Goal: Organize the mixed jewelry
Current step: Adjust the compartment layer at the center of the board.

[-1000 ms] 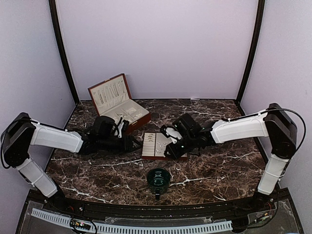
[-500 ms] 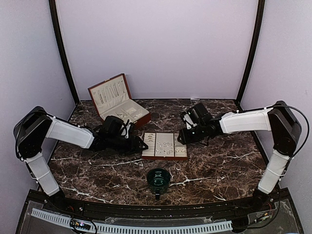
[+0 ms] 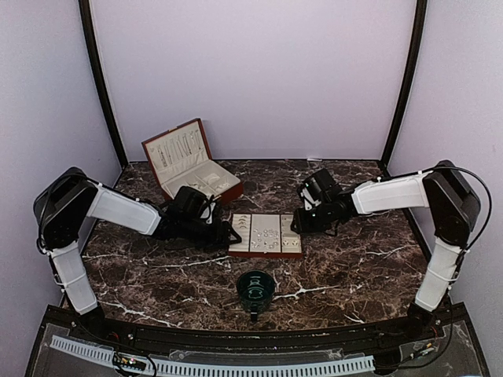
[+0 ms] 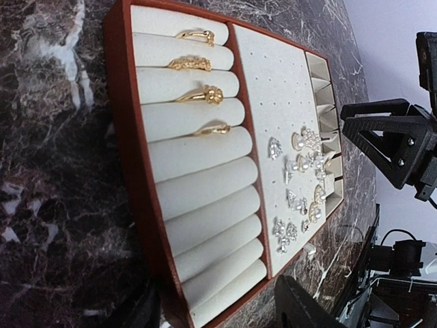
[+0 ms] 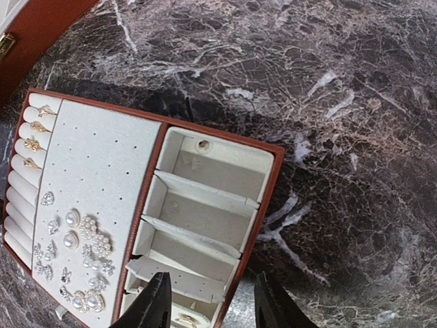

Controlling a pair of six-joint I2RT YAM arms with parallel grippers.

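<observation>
- The mixed jewelry [image 4: 298, 141], small gold, pearl and silvery pieces, sits on the cream padding of a flat red-brown tray [image 3: 266, 254]. The tray lies on the dark marble table [image 3: 354, 267], between your two grippers.
- Left gripper [image 3: 229, 233]: fingers apart and empty, just off the tray's ring-roll end.
- Right gripper [image 3: 297, 225]: fingers apart and empty, above the tray's compartment end.
- The tray's long axis runs left to right in the top view. The padded rolls lie parallel to it.
- Four gold rings [image 4: 194, 63] stand in neighbouring roll slots, heads up.
- Pearl and silvery stud earrings [image 5: 73, 239] cluster on the perforated middle panel.
- One small gold piece [image 5: 181, 320] lies in the compartment nearest the right fingers. It is possibly a ring, but the frame edge cuts it off.
</observation>
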